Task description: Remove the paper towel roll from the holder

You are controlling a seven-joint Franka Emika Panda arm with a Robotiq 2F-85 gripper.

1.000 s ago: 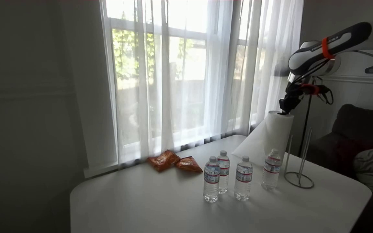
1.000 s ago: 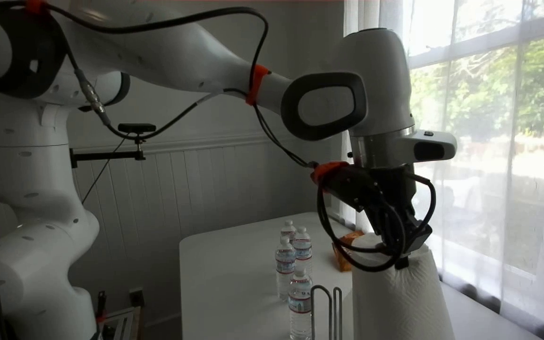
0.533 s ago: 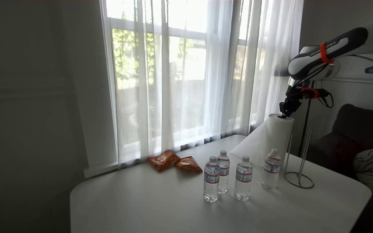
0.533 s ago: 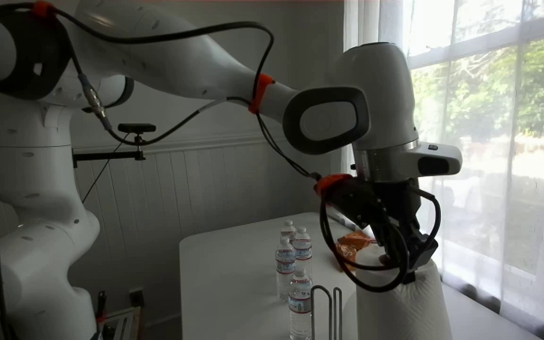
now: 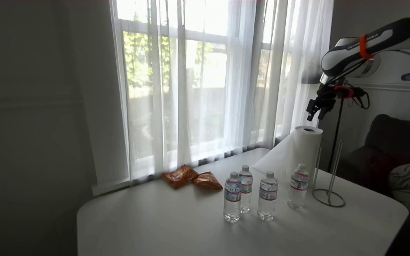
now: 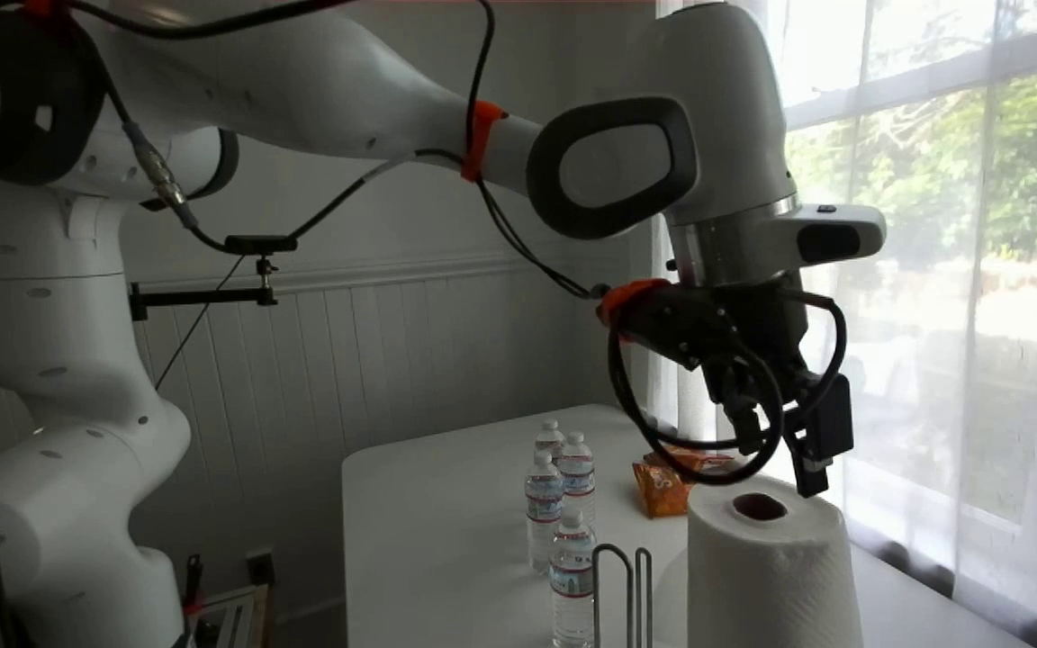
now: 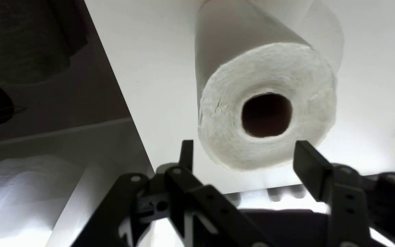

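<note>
Wrist view: paper towel roll (image 7: 266, 77) seen nearly end-on, its dark core hole (image 7: 267, 115) plain to see. Gripper (image 7: 244, 147) lower in that view, fingers (image 7: 185, 156) spread wide apart. The left-hand tip, as seen there, lay just outside the roll's outline, against the white table (image 7: 163, 103); the right-hand one overlapped the lower edge of the paper face. Read sideways, the hole fell between the two tips, closer to the right-hand one.

Both exterior views: gripper hung over the roll's top end. In an exterior view a thin band of background showed between the fingertips (image 5: 310, 116) and the paper, so roll and fingers were apart, roll below. In an exterior view the lowest fingertip (image 6: 812, 481) came into line with the roll's far rim.

Roll stood upright on the table, off the holder (image 5: 332, 182), a loose sheet (image 5: 278, 158) slanting away from its side toward the sheer curtain (image 5: 240, 99). Holder upright just beside it; whether they touched low down, I could not tell. In an exterior view one water bottle (image 5: 298, 188) hid part of the roll's lower side. Three more bottles (image 5: 232, 199) stood farther off; two orange packets (image 5: 180, 176) lay near the curtain.
</note>
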